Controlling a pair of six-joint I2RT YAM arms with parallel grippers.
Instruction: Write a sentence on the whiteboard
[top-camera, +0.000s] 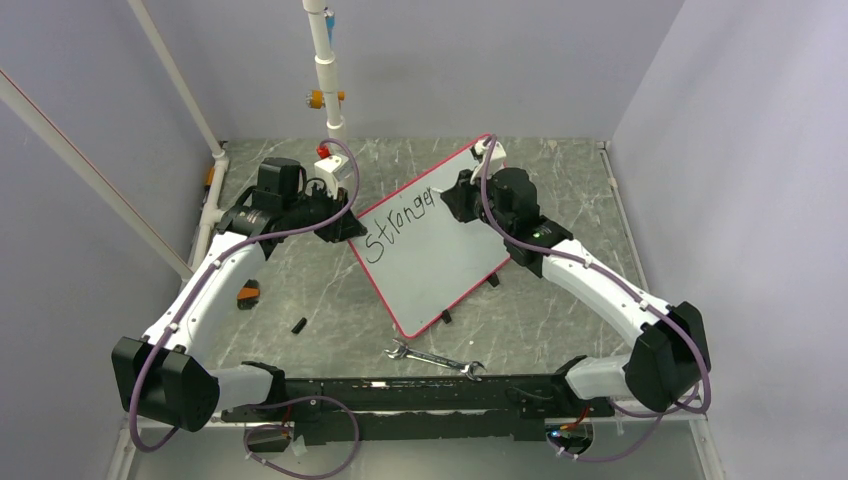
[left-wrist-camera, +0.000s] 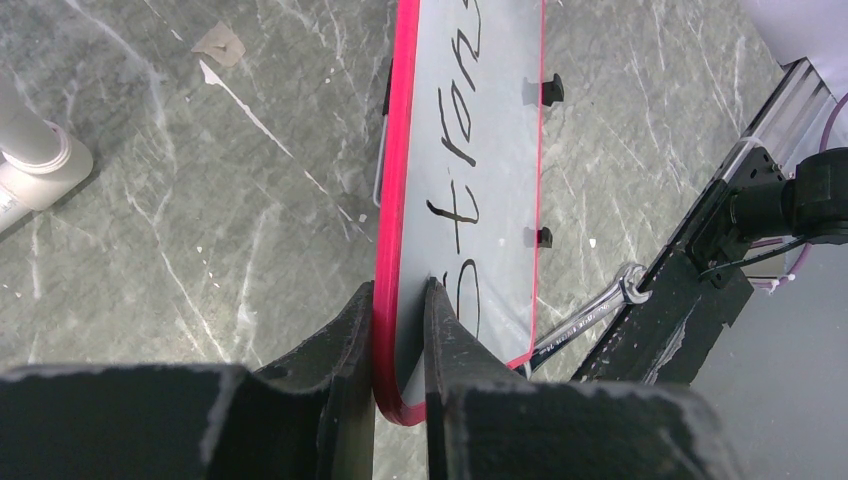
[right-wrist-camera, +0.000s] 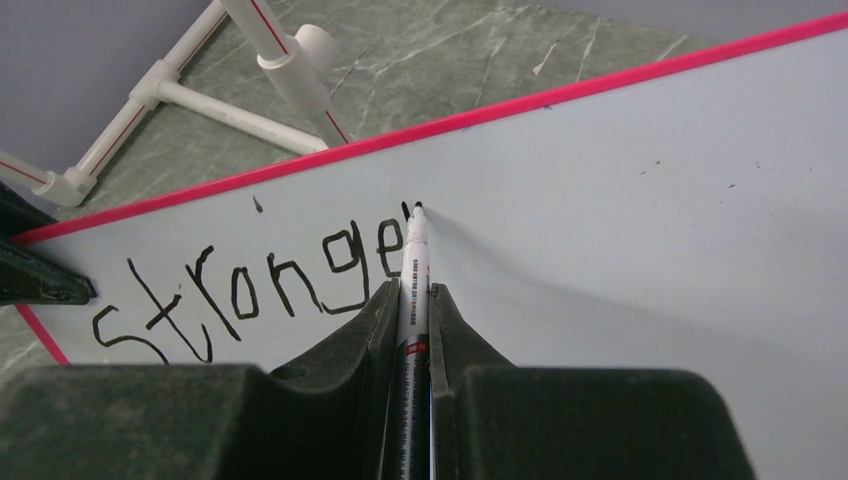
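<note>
Just ahead of the right pincer (right-wrist-camera: 412, 288), clamped on a marker (right-wrist-camera: 415, 250), the tip touches the whiteboard (right-wrist-camera: 650, 250) where the sentence (right-wrist-camera: 250, 285) ends; bare board lies rightward, and the left pincer (left-wrist-camera: 398, 290) pinches the rim.

A grey, marble-patterned surface (top-camera: 330, 290) is being used to carry a few loose things. A metal wrench (top-camera: 435, 359) is being carried flat near the front edge, just beyond the black rail (top-camera: 430, 395) fixed along that edge. A small black piece (top-camera: 298, 325) is being carried left of the wrench, well apart from it, and an orange and black object (top-camera: 248, 294) is being carried further left. White pipes (right-wrist-camera: 240, 115) are being supported along the left side and back. A pale scrap (left-wrist-camera: 218, 42) is being carried on a bare patch. The whiteboard (top-camera: 440, 265) is being kept tilted over the middle; whether its feet are touching cannot be told.
</note>
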